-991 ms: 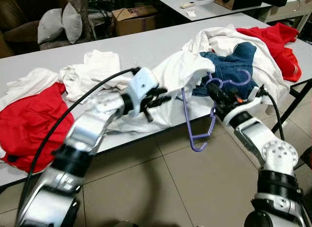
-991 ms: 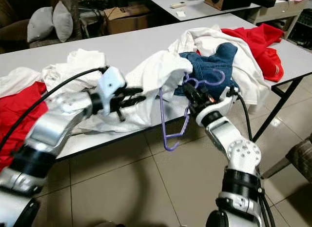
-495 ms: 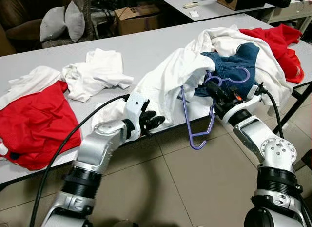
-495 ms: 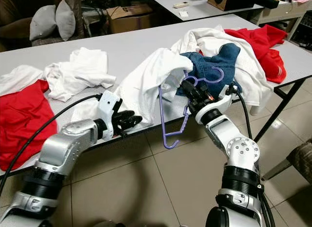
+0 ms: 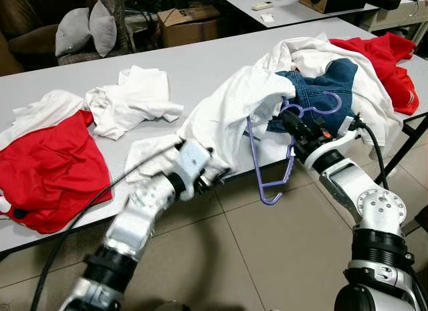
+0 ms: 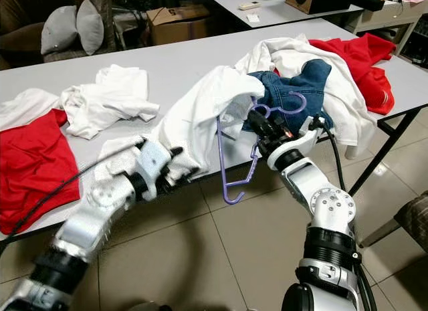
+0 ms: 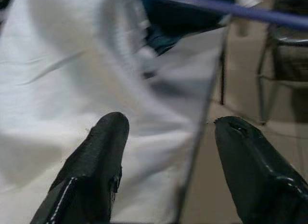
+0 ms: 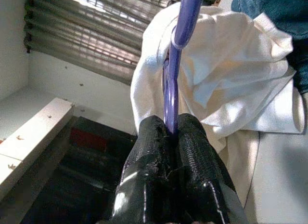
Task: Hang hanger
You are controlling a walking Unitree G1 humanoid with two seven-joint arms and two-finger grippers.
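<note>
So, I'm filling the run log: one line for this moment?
right hand: shut on purple hanger | left hand: open at white shirt | hanger unhung

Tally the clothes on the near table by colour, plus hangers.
Red garments: 2
White garments: at least 4
Blue denim: 1
Purple hangers: 1
Total: at least 8

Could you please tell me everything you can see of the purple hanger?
The purple hanger looks like thin plastic, with a curled hook near the denim garment. The right gripper is shut on its rod. It hangs tilted off the table's front edge, one bent corner low over the tiled floor. One arm runs up under the white shirt, partly hidden by the cloth.
</note>
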